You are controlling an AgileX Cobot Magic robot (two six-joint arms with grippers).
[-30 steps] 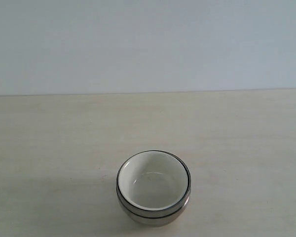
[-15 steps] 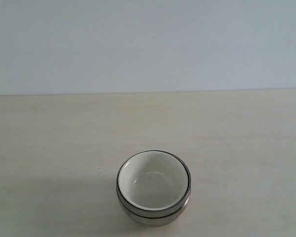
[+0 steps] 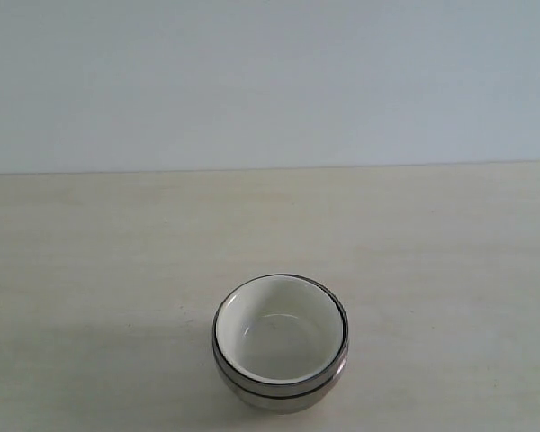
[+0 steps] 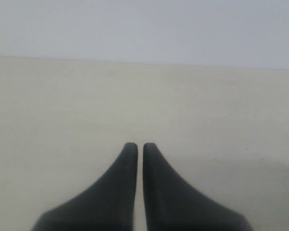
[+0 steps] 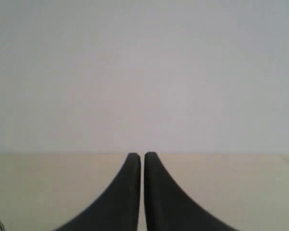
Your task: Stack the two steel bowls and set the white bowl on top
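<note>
Steel bowls (image 3: 252,389) sit nested at the near middle of the pale counter (image 3: 90,252), with the white bowl (image 3: 279,335) seated inside the upper one. The stack lies just as it did a second ago, a plain wall (image 3: 270,81) far behind it. Left wrist view: the left fingers (image 4: 130,159) are closed on nothing, over the counter. Right wrist view: the right fingers (image 5: 132,166) are pressed together, empty, facing the wall.

Two dark robot grippers, each seen only from its own wrist camera. The left gripper (image 4: 140,144) and right gripper (image 5: 142,155) have jaws closed together, holding nothing.
</note>
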